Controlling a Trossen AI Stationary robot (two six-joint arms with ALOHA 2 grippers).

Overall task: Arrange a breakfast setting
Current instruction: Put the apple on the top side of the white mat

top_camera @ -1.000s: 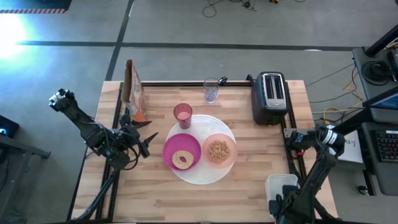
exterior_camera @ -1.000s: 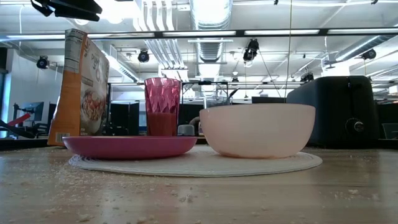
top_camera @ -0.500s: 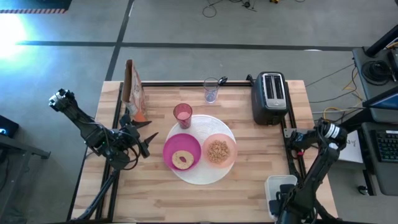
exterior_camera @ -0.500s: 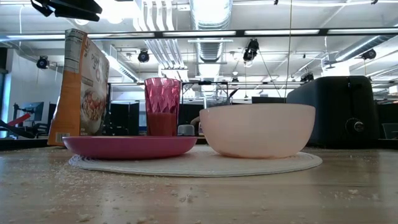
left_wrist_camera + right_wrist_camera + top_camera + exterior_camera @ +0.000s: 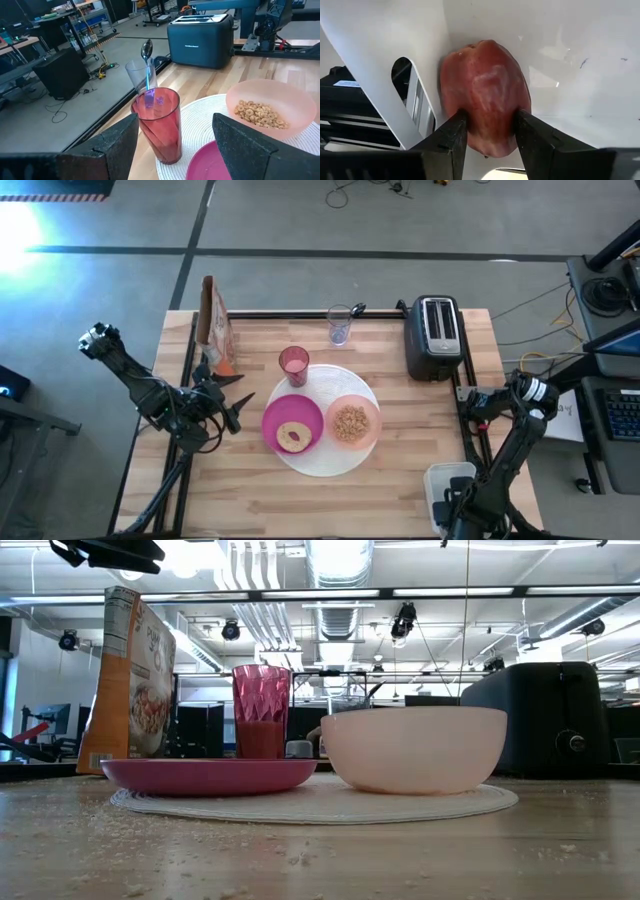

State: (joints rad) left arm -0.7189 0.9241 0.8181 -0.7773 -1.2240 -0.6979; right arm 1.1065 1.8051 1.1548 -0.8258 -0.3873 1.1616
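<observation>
We look down on the right hand [image 5: 487,135] reaching into the white tub [image 5: 580,75] at the worktop's near right corner, its two fingers [image 5: 447,137] pressed against either side of the small red fruit [image 5: 485,95], which lies against the tub's wall; whether the fruit is lifted off the tub's floor we cannot tell. From above, the right arm [image 5: 505,445] folds back from its base at the worktop's right edge and drops toward the tub [image 5: 448,478], hiding the hand itself in that view.

The left hand [image 5: 232,405] hangs with its fingers [image 5: 112,145] parted and nothing between them, near the worktop's left side, pointing toward the placemat; its arm stretches out over the left edge.

On the wooden worktop [image 5: 400,470] the large round white placemat [image 5: 320,465] carries the magenta plate [image 5: 275,415] with the round bread [image 5: 293,436] on it, and beside it the peach bowl [image 5: 352,423], filled with cereal. The pink translucent tumbler [image 5: 294,366] stands at the placemat's far rim. Farther back, the clear cup [image 5: 340,325] holds the teal-handled spoon [image 5: 146,55] upright. A cereal box [image 5: 213,325] stands at the far left, and the black-and-silver toaster [image 5: 434,335] at the far right.
</observation>
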